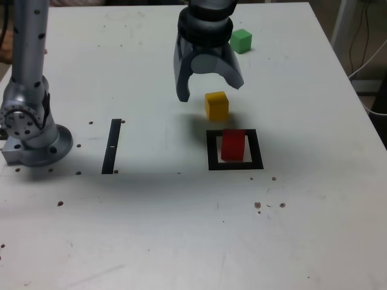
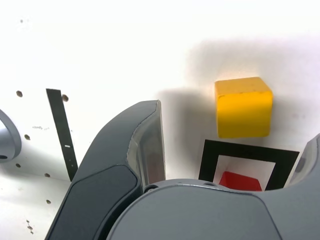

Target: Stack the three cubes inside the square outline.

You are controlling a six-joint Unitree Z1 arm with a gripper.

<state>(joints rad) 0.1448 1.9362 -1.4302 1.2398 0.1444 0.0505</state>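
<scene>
I see a white counter (image 1: pixel 181 229) dotted with small holes; cables (image 1: pixel 366 42) hang at the frame's upper right.

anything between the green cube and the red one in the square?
Yes: in the exterior view the yellow cube and the open gripper lie between the green cube and the red cube.

Robotics lab bench. Flat white tabletop (image 1: pixel 151 229) dotted with small drilled mounting holes, scuffed in places. Grey metal robot arm base (image 1: pixel 33 142) fixed on it at exterior view's left. Thick black taped square outline (image 1: pixel 235 150) and thin black tape strip (image 1: pixel 112 146) marked on surface. White cables (image 1: pixel 369 54) hang beyond table edge, exterior view's right.
</scene>
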